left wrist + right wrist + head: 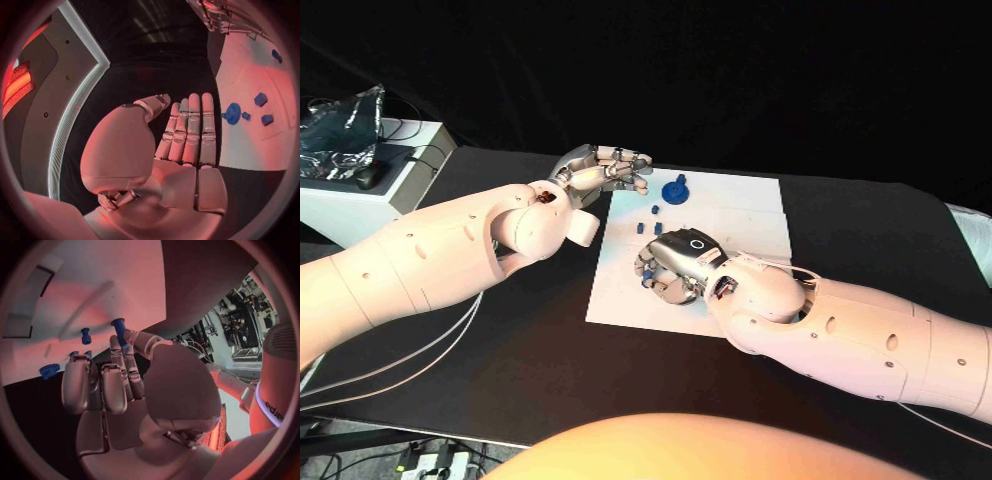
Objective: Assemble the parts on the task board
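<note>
Task board [733, 215] between both hands: left hand [606, 172] fingers released, right hand [678, 268] fingers grasping a blue part [119, 326].

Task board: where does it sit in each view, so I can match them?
Head view: task board in the middle of the black table.
Left wrist view: task board beside the left hand's outstretched fingers.
Right wrist view: task board beyond the right hand's fingertips.
Shared landmark: the round blue part near its edge.

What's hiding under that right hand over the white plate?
Blue parts lie in the open beyond the right hand on the task board; whatever lies under its palm is covered.
</note>
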Available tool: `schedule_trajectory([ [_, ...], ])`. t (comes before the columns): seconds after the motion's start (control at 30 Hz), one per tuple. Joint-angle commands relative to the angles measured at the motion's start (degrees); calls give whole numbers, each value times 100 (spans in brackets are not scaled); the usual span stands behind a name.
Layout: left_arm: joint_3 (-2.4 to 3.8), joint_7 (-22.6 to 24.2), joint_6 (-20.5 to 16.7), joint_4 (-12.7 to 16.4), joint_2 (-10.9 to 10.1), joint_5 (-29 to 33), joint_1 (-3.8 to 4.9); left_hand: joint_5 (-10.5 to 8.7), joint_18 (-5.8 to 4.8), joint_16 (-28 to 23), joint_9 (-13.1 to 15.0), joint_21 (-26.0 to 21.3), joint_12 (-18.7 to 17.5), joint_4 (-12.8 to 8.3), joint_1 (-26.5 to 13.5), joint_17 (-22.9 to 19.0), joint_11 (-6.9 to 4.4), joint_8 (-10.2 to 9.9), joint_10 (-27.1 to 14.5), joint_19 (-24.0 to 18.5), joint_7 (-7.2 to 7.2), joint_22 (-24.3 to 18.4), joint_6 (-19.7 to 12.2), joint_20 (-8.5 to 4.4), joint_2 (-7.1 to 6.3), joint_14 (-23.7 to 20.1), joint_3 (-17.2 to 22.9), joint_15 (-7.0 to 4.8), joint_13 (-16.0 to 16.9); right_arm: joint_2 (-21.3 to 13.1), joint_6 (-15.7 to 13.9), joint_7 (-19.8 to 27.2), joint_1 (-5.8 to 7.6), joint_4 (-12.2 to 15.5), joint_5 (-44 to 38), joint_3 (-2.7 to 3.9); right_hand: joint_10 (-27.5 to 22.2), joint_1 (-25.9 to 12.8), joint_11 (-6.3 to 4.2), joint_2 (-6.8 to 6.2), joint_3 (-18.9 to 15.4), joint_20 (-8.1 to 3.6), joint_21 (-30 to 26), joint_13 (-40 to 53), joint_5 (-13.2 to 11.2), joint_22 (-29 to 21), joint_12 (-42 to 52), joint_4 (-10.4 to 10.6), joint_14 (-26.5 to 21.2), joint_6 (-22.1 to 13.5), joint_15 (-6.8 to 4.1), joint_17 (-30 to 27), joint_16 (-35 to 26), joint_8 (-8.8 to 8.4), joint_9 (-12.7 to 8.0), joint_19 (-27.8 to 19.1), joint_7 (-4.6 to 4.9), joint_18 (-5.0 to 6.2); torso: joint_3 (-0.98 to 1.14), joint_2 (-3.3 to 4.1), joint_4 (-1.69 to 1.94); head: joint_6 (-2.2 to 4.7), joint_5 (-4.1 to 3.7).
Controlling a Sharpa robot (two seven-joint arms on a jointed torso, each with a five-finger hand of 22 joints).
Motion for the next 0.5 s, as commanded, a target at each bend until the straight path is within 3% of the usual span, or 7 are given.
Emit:
schedule_trajectory([
  [0.03, 7, 41, 95, 8, 3, 28, 2, 0, 17, -48, -10, -38, -28, 17, 42, 21, 26, -26, -1, 43, 31, -14, -12, 1, 50, 38, -24, -7, 7, 1, 115, 180, -42, 6, 41, -33, 126, -214, -175, -172, -112, 75, -25, 4, 87, 686, -68, 35, 168, -108, 64, -3, -6, -95, -52, 190, 35, -23, 0, -8, -7, -9, -7],
  [0.13, 7, 44, 103, 8, -1, 52, 2, -2, 15, -56, -14, -50, -30, 44, 16, 32, 30, -26, -4, 46, 35, -22, -14, 4, 54, 40, -37, -4, 7, -10, 113, 184, -43, -5, 75, -33, -4, -406, -136, -327, -238, 109, -99, -14, 159, 657, -171, 141, 160, -272, 100, -24, -4, -229, -99, 171, 44, -10, 0, -7, -8, -1, -42],
  [0.27, 7, 42, 107, 7, -7, 89, 2, 0, 14, -71, -21, -84, -32, 111, -37, 57, 32, -27, -7, 56, 35, -49, -17, 10, 72, 46, -57, 1, 8, -27, 74, 170, -43, -30, 112, -34, -142, -543, -107, -427, -367, 134, -178, -28, 92, 624, -217, 243, 142, -371, 122, -75, -20, -312, -122, 152, 53, 5, -1, -6, -7, 5, -41],
  [0.5, 7, 41, 107, 9, -16, 103, 2, 1, 14, -74, -22, -88, -32, 115, -38, 60, 31, -28, -7, 58, 34, -53, -18, 11, 74, 46, -58, 1, 8, -39, 21, 166, -43, -36, 128, -34, -558, -521, -53, -473, -647, 181, -656, -85, 34, 403, -214, 314, 91, -488, 166, -233, -88, -427, -156, 36, 82, 90, -1, -2, 0, -4, -38],
])
